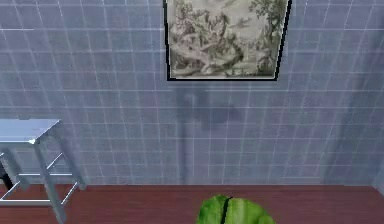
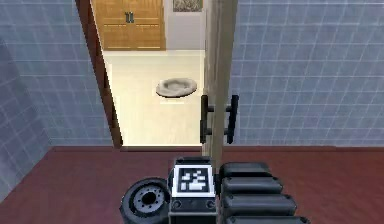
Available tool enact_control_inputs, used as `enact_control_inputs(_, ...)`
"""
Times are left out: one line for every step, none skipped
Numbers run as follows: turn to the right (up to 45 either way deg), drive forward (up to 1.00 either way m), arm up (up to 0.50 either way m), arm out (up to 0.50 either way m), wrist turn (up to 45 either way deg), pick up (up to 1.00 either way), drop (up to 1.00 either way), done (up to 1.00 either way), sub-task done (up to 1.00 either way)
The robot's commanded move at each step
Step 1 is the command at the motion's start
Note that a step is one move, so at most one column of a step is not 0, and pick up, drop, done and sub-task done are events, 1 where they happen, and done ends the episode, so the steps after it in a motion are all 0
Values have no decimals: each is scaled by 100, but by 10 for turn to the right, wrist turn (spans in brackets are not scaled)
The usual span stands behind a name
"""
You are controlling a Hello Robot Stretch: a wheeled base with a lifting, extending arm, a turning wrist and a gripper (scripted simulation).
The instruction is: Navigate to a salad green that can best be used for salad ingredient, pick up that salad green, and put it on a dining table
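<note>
A green, leafy, rounded head like a lettuce pokes up at the bottom edge of the forward view, in front of the blue tiled wall; whatever supports it is cut off. In the arm side view the arm's dark segments lie along the bottom edge, with a white marked square at their end. Left of that square sits the gripper's dark round body. I can't make out its fingers, so I cannot tell whether it holds anything.
A grey metal stool or small table stands at the forward view's left on red-brown floor. A framed picture hangs on the wall. The arm side view has an open doorway, a door edge with black handle, and a round pet bed on cream floor.
</note>
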Motion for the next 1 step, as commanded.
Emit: enact_control_inputs(450, 0, 0, 0, 0, 0, 0, 0, 0)
